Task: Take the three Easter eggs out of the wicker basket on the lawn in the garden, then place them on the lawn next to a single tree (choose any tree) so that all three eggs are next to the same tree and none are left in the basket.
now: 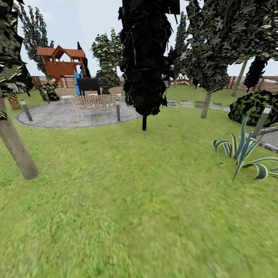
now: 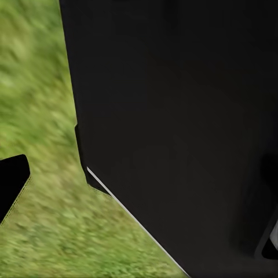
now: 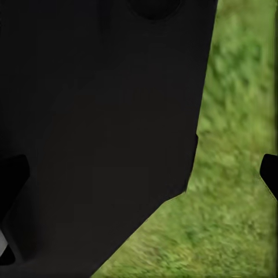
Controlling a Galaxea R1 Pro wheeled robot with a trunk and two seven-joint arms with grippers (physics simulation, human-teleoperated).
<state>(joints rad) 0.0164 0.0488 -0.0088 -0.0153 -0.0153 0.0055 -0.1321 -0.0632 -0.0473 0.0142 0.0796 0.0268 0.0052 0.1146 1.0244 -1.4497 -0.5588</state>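
Mottled green lawn (image 1: 127, 200) spreads wide, one slanted pale grey-brown trunk (image 1: 17, 148) near left, one near-black conifer (image 1: 146, 58) ahead, one wooden playset with blue slide (image 1: 61, 65) far left by the grey round patio (image 1: 73, 116). Each wrist view has grass beside a black body; whether the grippers are apart or together, I cannot tell

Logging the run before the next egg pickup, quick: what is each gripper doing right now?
Left gripper: cannot be told; one dark finger shows over the green grass lawn, nothing seen held.
Right gripper: cannot be told either.
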